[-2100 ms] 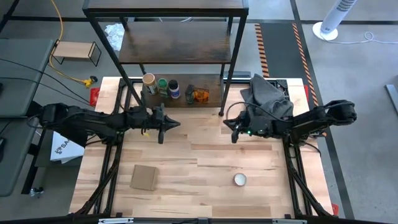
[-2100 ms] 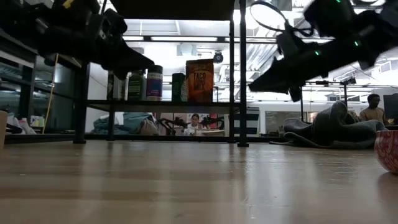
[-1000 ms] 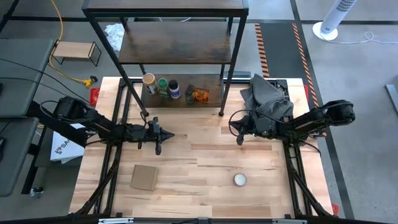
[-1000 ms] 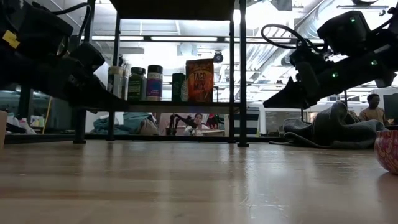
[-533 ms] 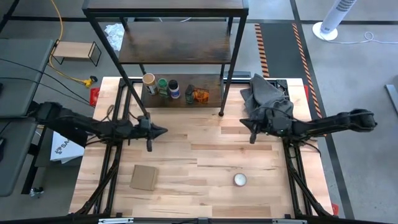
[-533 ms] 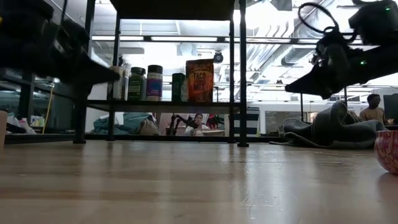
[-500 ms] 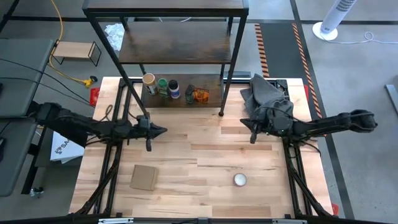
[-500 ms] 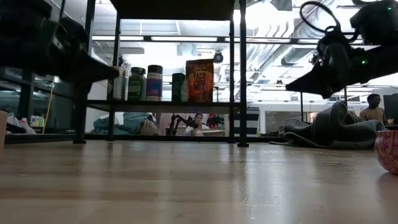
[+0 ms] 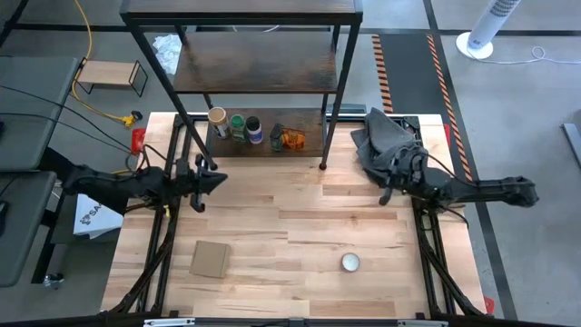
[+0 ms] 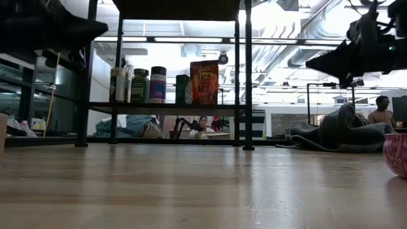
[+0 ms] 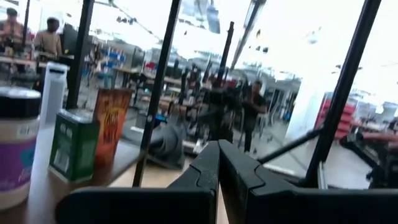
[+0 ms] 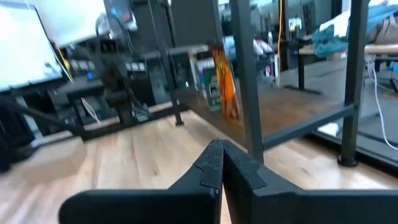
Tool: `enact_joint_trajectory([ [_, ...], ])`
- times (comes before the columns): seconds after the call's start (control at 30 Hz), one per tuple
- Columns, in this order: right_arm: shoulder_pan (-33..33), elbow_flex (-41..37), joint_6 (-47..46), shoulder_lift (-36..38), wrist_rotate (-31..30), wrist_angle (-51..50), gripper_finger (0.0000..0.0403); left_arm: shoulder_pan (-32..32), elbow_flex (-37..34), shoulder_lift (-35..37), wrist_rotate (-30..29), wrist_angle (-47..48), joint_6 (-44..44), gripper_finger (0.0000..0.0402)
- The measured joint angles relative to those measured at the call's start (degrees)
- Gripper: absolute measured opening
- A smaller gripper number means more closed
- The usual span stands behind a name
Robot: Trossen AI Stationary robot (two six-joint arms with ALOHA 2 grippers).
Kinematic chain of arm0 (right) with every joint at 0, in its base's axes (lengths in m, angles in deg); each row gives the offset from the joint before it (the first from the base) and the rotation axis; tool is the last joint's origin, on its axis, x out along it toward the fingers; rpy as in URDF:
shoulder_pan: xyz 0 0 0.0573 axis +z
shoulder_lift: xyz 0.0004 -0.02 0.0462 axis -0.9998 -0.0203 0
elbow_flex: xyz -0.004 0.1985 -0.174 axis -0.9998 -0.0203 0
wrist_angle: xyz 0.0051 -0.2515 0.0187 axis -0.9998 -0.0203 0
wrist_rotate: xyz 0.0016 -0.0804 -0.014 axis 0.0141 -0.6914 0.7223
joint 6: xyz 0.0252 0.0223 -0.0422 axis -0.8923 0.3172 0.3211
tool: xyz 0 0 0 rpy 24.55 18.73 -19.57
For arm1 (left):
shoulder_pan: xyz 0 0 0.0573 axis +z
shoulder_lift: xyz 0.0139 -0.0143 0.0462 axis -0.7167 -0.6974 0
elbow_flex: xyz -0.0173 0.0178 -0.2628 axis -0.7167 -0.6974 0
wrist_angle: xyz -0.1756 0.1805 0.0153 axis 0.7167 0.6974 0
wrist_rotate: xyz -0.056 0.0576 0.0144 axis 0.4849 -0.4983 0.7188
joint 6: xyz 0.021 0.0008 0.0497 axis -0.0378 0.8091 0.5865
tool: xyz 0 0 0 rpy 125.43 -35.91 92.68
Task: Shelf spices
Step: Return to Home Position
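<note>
The spices stand in a row on the bottom board of the shelf (image 9: 259, 73): a tan-lidded jar (image 9: 218, 116), a green-lidded jar (image 9: 237, 122), a dark-capped jar with a purple-white label (image 9: 254, 124), a small dark tin (image 9: 276, 136) and an orange pouch (image 9: 291, 139). The low view shows the pouch (image 10: 204, 82) upright beside the jars (image 10: 140, 85). My left gripper (image 9: 222, 176) is shut over the table's left part, near side of the shelf, holding nothing. My right gripper (image 9: 384, 193) is shut at the table's right, also holding nothing.
A cardboard box (image 9: 211, 259) and a round reddish bowl (image 9: 350, 262) lie on the near half of the table. A dark grey cloth (image 9: 390, 141) is heaped at the far right, by my right arm. The bowl (image 10: 395, 152) shows at the right edge of the low view.
Both arms have drawn back from the middle of the table and risen, the left toward the left edge, the right toward the right edge. Both grippers have tipped up from slanting downward to about level. Their fingers have stayed shut. The spices have not moved.
</note>
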Motion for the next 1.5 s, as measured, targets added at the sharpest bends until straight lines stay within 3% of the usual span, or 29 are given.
enact_joint_trajectory([
  [0.2,0.0,0.0,0.0,12.8,0.0,-5.3,0.0,0.0,0.0,5.3,0.0,12.7,0.0,0.0001],
  [0.33,0.1,0.0,0.0,13.7,-0.4,-3.5,0.0,0.0,0.0,8.2,0.2,21.5,0.0,0.0001],
  [0.5,0.7,0.0,0.0,13.7,-0.5,-4.6,0.0,0.0,0.0,11.0,0.4,21.6,0.0,0.0001],
  [1.1,3.4,0.0,0.0,12.3,-0.3,-7.5,0.0,0.0,0.0,10.4,0.3,21.7,0.0,0.0001],
  [1.5,15.2,0.0,0.0,13.5,0.1,-11.2,0.0,0.0,0.0,10.4,0.5,21.7,0.0,0.0001],
])
